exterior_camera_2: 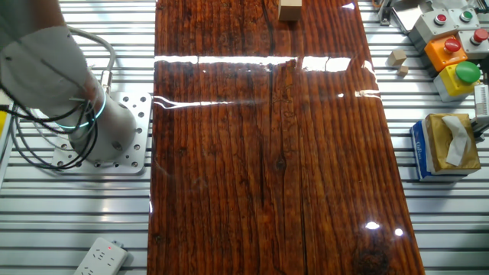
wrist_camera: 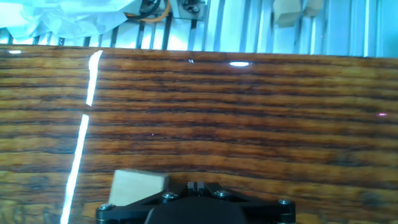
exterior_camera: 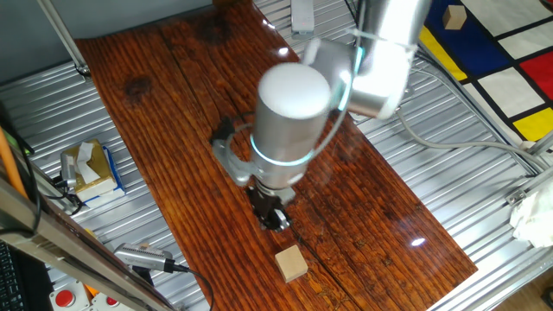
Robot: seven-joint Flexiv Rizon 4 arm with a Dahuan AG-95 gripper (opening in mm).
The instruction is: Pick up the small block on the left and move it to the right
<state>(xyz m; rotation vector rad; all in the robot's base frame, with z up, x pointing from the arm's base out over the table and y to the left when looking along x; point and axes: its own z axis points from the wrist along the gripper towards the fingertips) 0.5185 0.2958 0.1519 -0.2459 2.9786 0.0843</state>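
One fixed view: the small block (exterior_camera: 291,263) lies free on the wooden board (exterior_camera: 173,130), just beyond the gripper (exterior_camera: 275,216). Jaws are shut; nothing appears held. Grasp and transfer judged outstanding.

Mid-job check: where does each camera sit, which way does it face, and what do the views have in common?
One fixed view: high, off one end of the wooden board, looking down; shows the arm, the gripper and the small block.
The other fixed view: overhead from the opposite side; shows the arm's base, with the small block at the top edge.
Hand view: on the hand, looking down and across the board toward the slatted table; shows the black hand housing and the small block.
Shared: the board and small block.
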